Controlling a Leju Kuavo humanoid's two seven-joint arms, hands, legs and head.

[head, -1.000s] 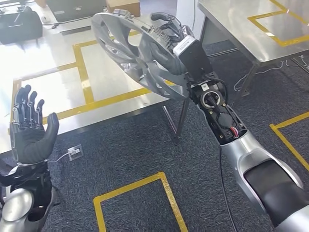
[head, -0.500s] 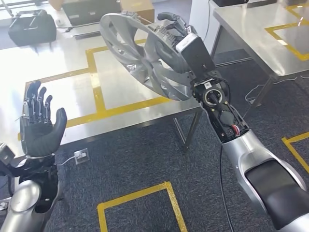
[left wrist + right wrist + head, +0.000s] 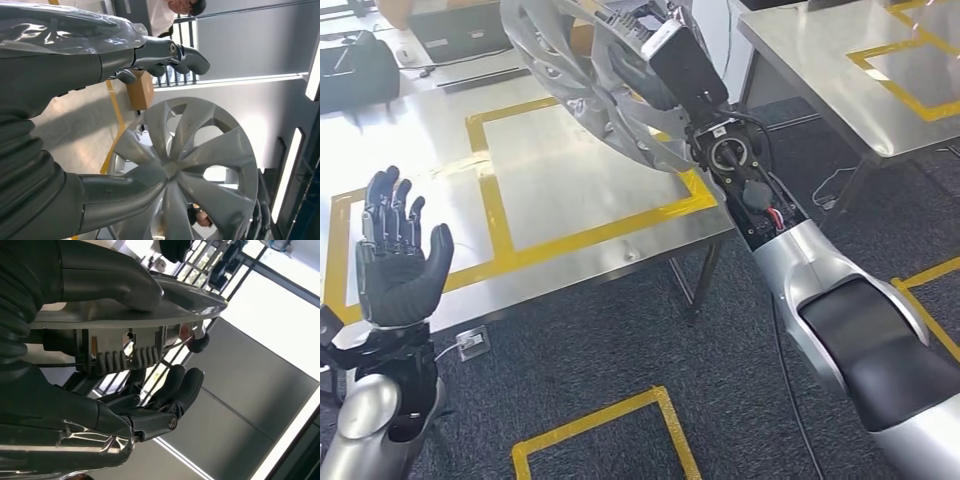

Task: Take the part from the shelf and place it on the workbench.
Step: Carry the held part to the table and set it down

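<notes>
— Start on the left. What's that left hand (image 3: 395,262) doing?

— It's at the lower left of the frame, raised, palm towards the head camera, fingers spread, holding nothing. It sits just off the near edge of the workbench (image 3: 569,190), which fills the middle with its yellow tape squares.

— And the part?

— The hubcap (image 3: 569,65) is at the top centre, tilted, hanging above the bench and not touching it. The right hand (image 3: 652,55) grips its rim; from the wrist camera you see the thumb (image 3: 113,287) on one face and the fingers (image 3: 170,390) curled round the other.

— What worries you?

— I'd say it's a one-edge hold on a wide, light disc. If the arm swings down fast, the cap could pivot in the grip or slip out. Its low edge could also catch the bench first and skid, since the steel looks slick.

— The arm itself?

— The right arm (image 3: 848,330) reaches from the lower right up to the top centre, nearly straight, wrist turned so the cap faces down-left.
</notes>
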